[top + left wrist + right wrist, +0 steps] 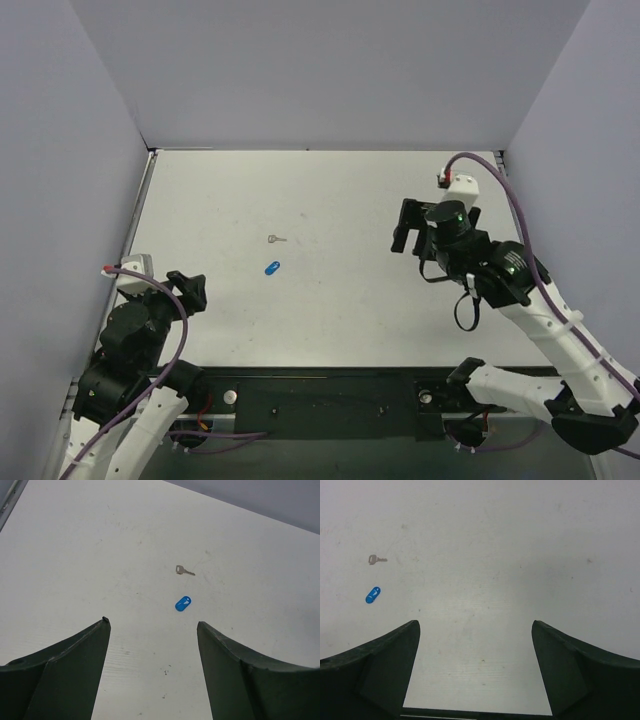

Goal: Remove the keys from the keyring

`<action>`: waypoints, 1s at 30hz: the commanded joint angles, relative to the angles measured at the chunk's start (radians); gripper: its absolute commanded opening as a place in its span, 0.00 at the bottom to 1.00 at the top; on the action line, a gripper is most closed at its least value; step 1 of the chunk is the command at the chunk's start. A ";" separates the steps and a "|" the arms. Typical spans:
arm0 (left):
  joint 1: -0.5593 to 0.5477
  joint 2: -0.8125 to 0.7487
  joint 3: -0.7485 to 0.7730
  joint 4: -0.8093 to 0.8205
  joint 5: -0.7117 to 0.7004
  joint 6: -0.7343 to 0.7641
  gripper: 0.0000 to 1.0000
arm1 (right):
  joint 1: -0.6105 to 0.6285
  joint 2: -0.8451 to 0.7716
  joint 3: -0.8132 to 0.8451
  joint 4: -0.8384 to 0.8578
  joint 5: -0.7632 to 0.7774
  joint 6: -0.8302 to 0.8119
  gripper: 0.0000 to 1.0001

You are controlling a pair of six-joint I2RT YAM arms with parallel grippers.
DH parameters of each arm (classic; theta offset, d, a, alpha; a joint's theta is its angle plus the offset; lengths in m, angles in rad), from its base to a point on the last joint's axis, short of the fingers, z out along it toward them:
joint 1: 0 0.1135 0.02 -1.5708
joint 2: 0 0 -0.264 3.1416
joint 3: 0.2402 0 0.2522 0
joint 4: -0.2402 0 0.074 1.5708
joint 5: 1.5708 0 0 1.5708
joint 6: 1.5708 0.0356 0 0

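A tiny silver key (277, 239) lies flat on the white table, left of centre. It is apart from a small blue oval keyring (272, 268) just in front of it. The left wrist view shows the key (184, 570) and the blue keyring (183, 603) ahead of my left gripper (152, 622), which is open and empty. In the top view that gripper (190, 290) hovers at the table's near left. My right gripper (405, 232) is out at the right, open and empty. In the right wrist view the key (377, 559) and keyring (372, 594) sit far left of the right gripper (475, 622).
Pale walls (330, 70) close in the table at the back and both sides. A black base rail (330, 400) runs along the near edge. A purple cable (515, 205) loops over the right arm.
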 commanded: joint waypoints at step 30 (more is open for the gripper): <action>0.005 -0.015 -0.024 0.078 0.050 0.043 0.82 | -0.006 -0.951 -0.628 -0.099 0.168 0.216 0.91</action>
